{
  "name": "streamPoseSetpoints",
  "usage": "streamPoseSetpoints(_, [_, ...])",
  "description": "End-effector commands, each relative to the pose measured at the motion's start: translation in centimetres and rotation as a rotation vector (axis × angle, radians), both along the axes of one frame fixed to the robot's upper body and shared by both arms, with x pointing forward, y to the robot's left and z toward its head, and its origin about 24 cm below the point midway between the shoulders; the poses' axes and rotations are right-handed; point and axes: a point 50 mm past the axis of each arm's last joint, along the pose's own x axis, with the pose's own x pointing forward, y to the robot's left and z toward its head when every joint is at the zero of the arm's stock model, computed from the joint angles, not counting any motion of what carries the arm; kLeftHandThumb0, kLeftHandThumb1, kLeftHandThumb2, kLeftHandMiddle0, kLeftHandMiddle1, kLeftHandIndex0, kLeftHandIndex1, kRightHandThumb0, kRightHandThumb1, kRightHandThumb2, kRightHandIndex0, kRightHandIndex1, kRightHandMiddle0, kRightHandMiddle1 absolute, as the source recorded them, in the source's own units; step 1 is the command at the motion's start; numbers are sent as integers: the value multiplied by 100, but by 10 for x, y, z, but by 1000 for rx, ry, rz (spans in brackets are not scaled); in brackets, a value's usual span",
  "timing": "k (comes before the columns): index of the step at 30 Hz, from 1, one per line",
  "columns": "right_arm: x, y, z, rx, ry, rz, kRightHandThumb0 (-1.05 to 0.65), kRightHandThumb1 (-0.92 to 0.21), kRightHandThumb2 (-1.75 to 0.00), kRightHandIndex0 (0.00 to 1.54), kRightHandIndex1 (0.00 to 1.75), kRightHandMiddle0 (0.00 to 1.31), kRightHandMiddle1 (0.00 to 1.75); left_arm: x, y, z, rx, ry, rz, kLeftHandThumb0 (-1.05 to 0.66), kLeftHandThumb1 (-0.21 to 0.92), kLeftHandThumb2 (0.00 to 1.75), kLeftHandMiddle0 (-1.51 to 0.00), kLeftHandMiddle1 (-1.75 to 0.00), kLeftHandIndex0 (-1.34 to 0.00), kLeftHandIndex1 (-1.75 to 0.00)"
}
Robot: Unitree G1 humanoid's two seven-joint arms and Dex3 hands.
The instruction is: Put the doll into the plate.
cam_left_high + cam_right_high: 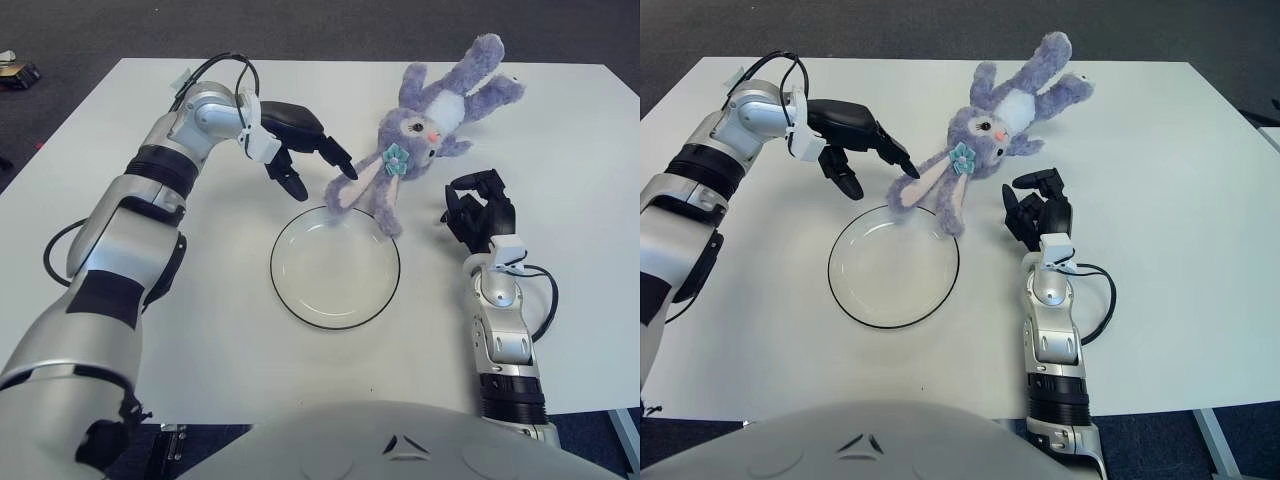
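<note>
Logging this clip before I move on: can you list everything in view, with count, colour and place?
doll: 1, purple plush rabbit, lying on the table beyond the plate, its long ears reaching the plate's far rim.
plate: 1, clear with dark rim, table centre, nothing in it.
table: 1, white.
dark object: 1, on the floor, far left.
left robot hand: 1, black, fingers spread, just left of the doll's ear.
right robot hand: 1, black, right of the plate.

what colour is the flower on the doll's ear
Teal, on the purple doll; the flower shows best in the left eye view.
</note>
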Motion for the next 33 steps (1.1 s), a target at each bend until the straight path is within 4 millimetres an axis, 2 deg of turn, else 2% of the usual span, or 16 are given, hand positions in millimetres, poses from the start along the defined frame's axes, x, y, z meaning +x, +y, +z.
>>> streamPoseSetpoints(1, [-5, -1, -15, 5, 61, -9, -35, -92, -38, 74, 175, 35, 160, 0, -4, 3, 7, 44, -15, -78, 92, 55, -64, 0, -48, -9])
streamPoseSetpoints(10, [-5, -1, -15, 4, 60, -9, -35, -92, -38, 74, 175, 35, 161, 0, -5, 2, -7, 88, -15, -77, 92, 58, -60, 0, -47, -7])
streamPoseSetpoints(11, [-5, -1, -15, 4, 60, -9, -35, -92, -38, 74, 175, 35, 161, 2, -5, -1, -27, 122, 27, -77, 92, 58, -60, 0, -47, -7])
streamPoseSetpoints(14, [-5, -2, -15, 4, 59, -9, -35, -92, -38, 74, 175, 35, 161, 5, -6, -4, -73, 190, 107, -75, 92, 62, -63, -2, -51, -8])
streamPoseSetpoints(21, [-5, -2, -15, 3, 59, -10, -35, -92, -38, 74, 175, 35, 161, 2, -9, -5, -126, 250, 155, -72, 92, 65, -72, -5, -56, -11])
streamPoseSetpoints(33, [-5, -2, -15, 0, 61, -10, -35, -92, -38, 74, 175, 34, 161, 0, -16, -6, -152, 332, 176, -66, 92, 65, -75, -5, -55, -10])
